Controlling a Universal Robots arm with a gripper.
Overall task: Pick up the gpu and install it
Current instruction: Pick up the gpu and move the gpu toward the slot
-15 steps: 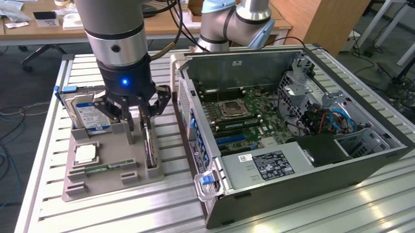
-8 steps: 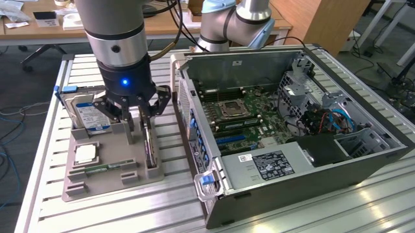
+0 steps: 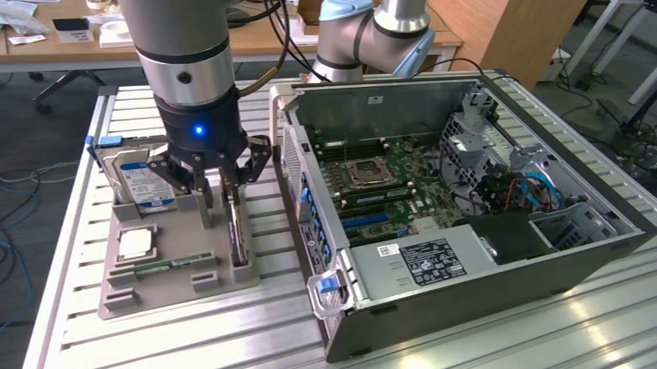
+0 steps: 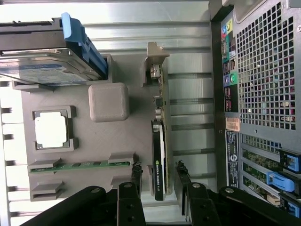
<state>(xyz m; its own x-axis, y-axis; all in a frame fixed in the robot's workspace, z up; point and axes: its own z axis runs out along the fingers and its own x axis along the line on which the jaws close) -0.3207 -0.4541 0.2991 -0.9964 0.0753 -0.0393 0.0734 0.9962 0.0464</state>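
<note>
Right now my gripper (image 4: 157,168) straddles the gpu (image 4: 160,136) with jaws wide, gripping nothing, the card standing on edge in its holder's (image 4: 120,141) three-o'clock slot (exterior view) so fingers can flank it.

Arm (image 3: 183,54) vert., pincer (image 3: 221,219) open, facing down

Grey-silver cylindrical arm (image 3: 185,46), black wrist collar (image 3: 195,108) with glowing blue light (image 3: 199,129), black linkage jaws.
</note>
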